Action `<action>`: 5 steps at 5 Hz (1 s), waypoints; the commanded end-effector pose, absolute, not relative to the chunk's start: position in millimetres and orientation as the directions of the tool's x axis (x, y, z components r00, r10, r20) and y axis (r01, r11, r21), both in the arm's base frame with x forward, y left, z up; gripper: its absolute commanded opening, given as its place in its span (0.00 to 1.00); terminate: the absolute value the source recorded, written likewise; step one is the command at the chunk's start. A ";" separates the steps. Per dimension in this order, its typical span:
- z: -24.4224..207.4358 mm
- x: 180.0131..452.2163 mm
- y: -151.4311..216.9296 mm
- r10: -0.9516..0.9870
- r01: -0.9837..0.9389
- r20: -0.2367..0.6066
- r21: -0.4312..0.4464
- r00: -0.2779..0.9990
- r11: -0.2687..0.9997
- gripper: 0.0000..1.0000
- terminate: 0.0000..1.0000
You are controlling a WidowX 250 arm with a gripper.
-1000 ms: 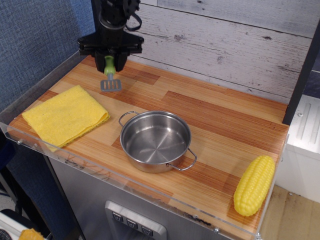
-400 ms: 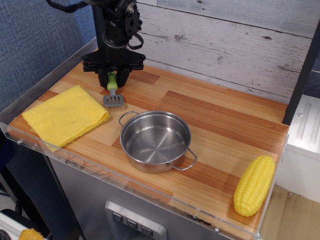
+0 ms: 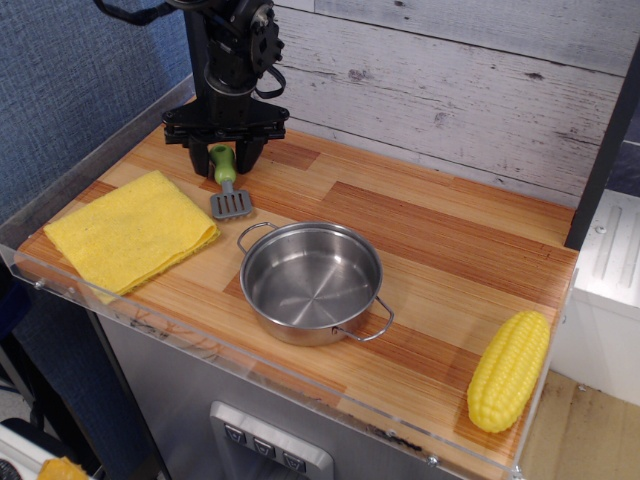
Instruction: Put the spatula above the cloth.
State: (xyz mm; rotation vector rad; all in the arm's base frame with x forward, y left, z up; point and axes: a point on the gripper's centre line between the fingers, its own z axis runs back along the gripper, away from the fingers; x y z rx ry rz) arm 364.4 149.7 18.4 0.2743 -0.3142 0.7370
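Where gripper [image 3: 224,158] spreads open, spatula [image 3: 227,186] lies on table beside cloth [image 3: 131,231].

Your black robot arm [image 3: 232,50] drops straight down at the table's eleven o'clock corner. Its black gripper [image 3: 226,158] points downward, fingers [image 3: 204,160] spread apart, just off the wood surface.

Robot lab mock kitchen: striped wooden desk [image 3: 450,250] with clear acrylic edge guard [image 3: 250,365], grey plank-print backdrop wall [image 3: 450,80], blue fabric panel [image 3: 70,80]; toy yellow plastic corn cob [image 3: 509,370], small steel pot [image 3: 311,280], black robot arm [image 3: 228,50].
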 end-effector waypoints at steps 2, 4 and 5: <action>47.1 357.9 144.0 0.612 -0.705 0.417 0.107 0.672 0.701 1.00 0.00; 101.6 351.2 139.2 0.601 -0.722 0.529 0.032 0.599 0.691 1.00 0.00; 134.9 347.5 131.5 0.585 -0.721 0.587 -0.003 0.560 0.693 1.00 0.00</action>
